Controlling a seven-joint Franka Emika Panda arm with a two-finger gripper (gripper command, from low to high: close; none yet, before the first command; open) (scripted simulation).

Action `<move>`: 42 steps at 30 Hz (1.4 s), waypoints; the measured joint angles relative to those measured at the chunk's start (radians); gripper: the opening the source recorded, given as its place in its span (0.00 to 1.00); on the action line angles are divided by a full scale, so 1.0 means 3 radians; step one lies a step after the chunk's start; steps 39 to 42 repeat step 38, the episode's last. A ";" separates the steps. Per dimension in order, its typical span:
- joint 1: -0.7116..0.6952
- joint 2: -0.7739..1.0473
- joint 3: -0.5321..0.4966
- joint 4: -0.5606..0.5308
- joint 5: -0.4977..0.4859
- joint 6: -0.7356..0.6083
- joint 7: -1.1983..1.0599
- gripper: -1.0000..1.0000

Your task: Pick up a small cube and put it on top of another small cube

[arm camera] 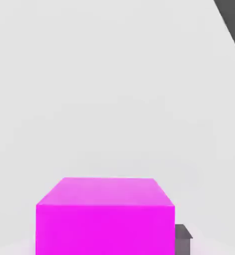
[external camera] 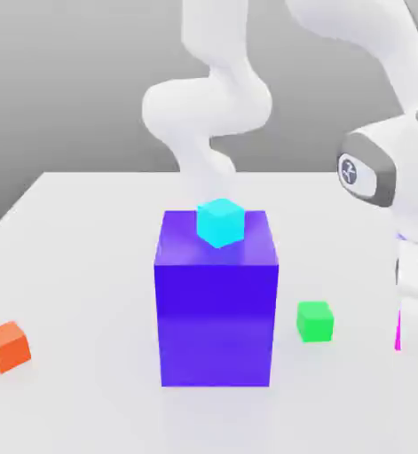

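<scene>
One magenta cube (arm camera: 105, 216) — no long axis, sits level — clamped in tool (arm camera: 109, 244).

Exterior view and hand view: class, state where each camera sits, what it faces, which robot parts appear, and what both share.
Exterior view: off the arm, looking slightly down across the white table at the big blue-purple block with a cyan cube on top, small green cube and orange cube; the white arm shows.
Hand view: on the hand, facing the small magenta cube; a dark finger shows beside it.
Shared: the magenta cube, a sliver at the exterior view's right.
</scene>
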 joint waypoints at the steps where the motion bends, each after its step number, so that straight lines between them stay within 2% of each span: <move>1: 0.0022 -0.0118 0.0015 -0.0121 0.0058 0.0006 0.0025 0.00; 6: 0.0130 -0.0680 0.0048 -0.0734 0.0159 0.0065 0.0287 0.00; 11: 0.0026 -0.1189 0.0209 -0.1354 0.0001 0.0161 0.0713 0.00; 17: -0.0198 -0.0768 0.0349 -0.1444 -0.0325 0.0667 0.0991 0.00; 21: -0.0315 -0.0315 0.0338 -0.1438 -0.0708 0.1102 0.1250 0.00; 22: -0.0313 -0.0250 0.0315 -0.1438 -0.0777 0.1164 0.1298 1.00; 29: -0.0173 -0.0260 0.0273 -0.1438 -0.0762 0.1157 0.1287 1.00; 38: 0.0115 -0.1160 0.0060 -0.1472 -0.0249 0.0301 0.0941 1.00; 42: 0.0115 -0.1160 0.0060 -0.1472 -0.0249 0.0301 0.0941 1.00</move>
